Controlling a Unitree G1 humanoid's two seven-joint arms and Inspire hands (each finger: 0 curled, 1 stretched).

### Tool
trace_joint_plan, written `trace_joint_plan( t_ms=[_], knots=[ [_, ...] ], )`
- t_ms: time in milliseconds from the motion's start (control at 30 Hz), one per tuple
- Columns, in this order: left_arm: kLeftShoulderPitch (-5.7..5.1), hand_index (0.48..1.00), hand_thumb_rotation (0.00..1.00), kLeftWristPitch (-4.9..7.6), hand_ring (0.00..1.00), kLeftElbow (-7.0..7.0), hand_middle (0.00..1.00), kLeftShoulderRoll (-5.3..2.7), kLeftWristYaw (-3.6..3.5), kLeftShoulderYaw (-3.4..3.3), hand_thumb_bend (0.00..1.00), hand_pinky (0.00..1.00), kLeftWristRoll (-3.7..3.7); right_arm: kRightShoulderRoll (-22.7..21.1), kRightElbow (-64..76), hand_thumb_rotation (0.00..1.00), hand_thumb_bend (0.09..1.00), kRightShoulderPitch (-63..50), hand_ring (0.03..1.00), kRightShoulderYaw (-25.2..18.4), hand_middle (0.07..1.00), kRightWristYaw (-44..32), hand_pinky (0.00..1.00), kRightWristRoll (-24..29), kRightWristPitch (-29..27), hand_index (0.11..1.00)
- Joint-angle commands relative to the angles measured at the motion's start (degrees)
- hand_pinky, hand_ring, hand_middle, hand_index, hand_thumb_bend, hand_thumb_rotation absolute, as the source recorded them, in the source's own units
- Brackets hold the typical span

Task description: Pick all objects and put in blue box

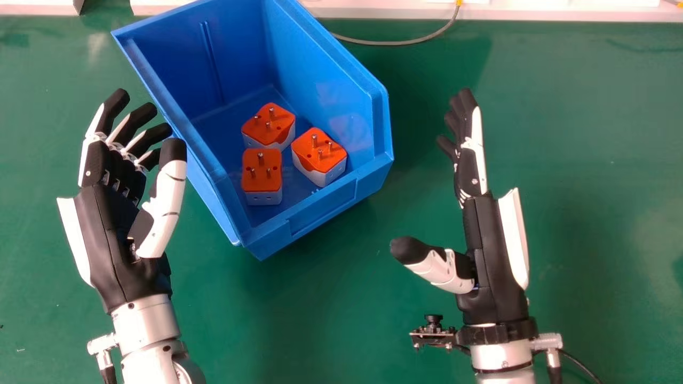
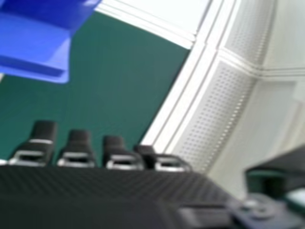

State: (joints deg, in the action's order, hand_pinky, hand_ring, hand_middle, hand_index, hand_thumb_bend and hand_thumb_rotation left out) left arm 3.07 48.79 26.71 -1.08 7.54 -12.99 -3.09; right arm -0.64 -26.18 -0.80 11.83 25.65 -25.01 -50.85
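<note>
The desk (image 1: 320, 330) is green and carries a blue box (image 1: 320, 210), set at an angle between the two hands, towards the far side. The left hand (image 1: 120, 266) is just beside the box's left wall, fingertips and thumb near the rim; contact cannot be confirmed. Its fingers are loosely bent and slightly spread, thumb standing apart from them. The right hand (image 1: 488, 272) is to the right of the box, well apart from it, fingers extended close together and thumb held out towards the box's side. In the right hand view, part of the box is visible beyond this hand's (image 2: 95, 191) fingers.

Three orange and white plug adapters lie inside the box, pins up: one farthest back (image 1: 268, 125), one nearer on the left (image 1: 262, 176), one on the right (image 1: 319, 156). They are grouped closely on its floor, to the right of the left hand and left of the right hand.
</note>
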Motion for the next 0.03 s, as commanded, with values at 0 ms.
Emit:
trace_joint_plan(
  t_ms=[0],
  knots=[
    [0.96,0.816,0.40,-0.30,0.70,-2.10,0.77,0.36,-0.16,0.12,0.64,0.64,-0.16,0.39,2.05,0.96,0.894,-0.07,0.988,-0.72,1.000,-0.03,0.94,0.50,-0.13,1.000]
  ],
)
